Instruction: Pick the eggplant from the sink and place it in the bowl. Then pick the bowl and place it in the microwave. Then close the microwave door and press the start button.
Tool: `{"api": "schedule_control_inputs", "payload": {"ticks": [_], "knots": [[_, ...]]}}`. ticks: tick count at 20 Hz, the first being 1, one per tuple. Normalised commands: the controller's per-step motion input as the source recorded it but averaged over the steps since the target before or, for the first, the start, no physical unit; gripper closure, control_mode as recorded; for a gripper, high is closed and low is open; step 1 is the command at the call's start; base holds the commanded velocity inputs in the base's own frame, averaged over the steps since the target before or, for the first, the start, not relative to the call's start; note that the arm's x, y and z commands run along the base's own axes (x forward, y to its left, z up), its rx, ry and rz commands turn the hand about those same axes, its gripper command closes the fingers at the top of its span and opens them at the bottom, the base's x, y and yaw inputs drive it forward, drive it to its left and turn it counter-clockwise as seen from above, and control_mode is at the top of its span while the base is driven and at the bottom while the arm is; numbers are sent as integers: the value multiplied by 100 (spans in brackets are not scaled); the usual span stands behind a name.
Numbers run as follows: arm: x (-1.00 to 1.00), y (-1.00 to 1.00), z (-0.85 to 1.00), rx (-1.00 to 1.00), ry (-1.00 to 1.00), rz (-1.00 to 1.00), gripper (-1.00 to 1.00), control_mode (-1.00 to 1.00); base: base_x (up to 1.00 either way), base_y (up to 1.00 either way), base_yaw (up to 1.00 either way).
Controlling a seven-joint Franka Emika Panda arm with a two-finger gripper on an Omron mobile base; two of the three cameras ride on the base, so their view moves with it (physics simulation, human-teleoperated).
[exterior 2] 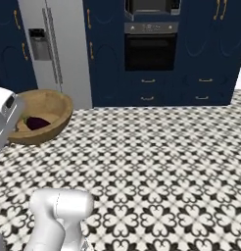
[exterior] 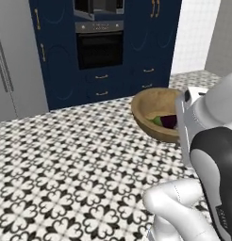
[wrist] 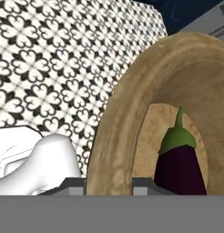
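The light-brown wooden bowl [exterior: 153,101] [exterior 2: 49,108] [wrist: 127,104] hangs tilted above the patterned floor, right in front of the arm. My gripper [wrist: 109,185] is shut on the bowl's near rim, one fingertip [wrist: 73,184] outside the wall and the other inside. The dark purple eggplant [wrist: 177,170] [exterior: 169,121] [exterior 2: 37,122] lies inside the bowl with its green stem end up in the hand view. The lower part of the microwave [exterior: 99,7] [exterior 2: 152,7] shows at the top edge, set in navy cabinetry straight ahead; I cannot make out its door.
A black oven [exterior: 99,49] [exterior 2: 150,51] sits under the microwave, with navy drawers [exterior: 101,84] [exterior 2: 148,89] below. A grey fridge [exterior: 16,66] [exterior 2: 56,49] stands to the left. Black-and-white tiled floor [exterior: 66,155] [exterior 2: 161,157] stretches between me and the cabinets.
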Motion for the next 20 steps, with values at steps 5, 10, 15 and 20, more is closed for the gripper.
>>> {"api": "schedule_control_inputs", "payload": {"ticks": [5,10,15,20], "knots": [[0,0,0,0,0,0,100,100,81,-48,-4],[0,0,0,0,0,0,100,100,76,-74,0],[0,0,0,0,0,0,100,100,96,-44,4],[0,0,0,0,0,0,100,100,100,-5,9]]}}
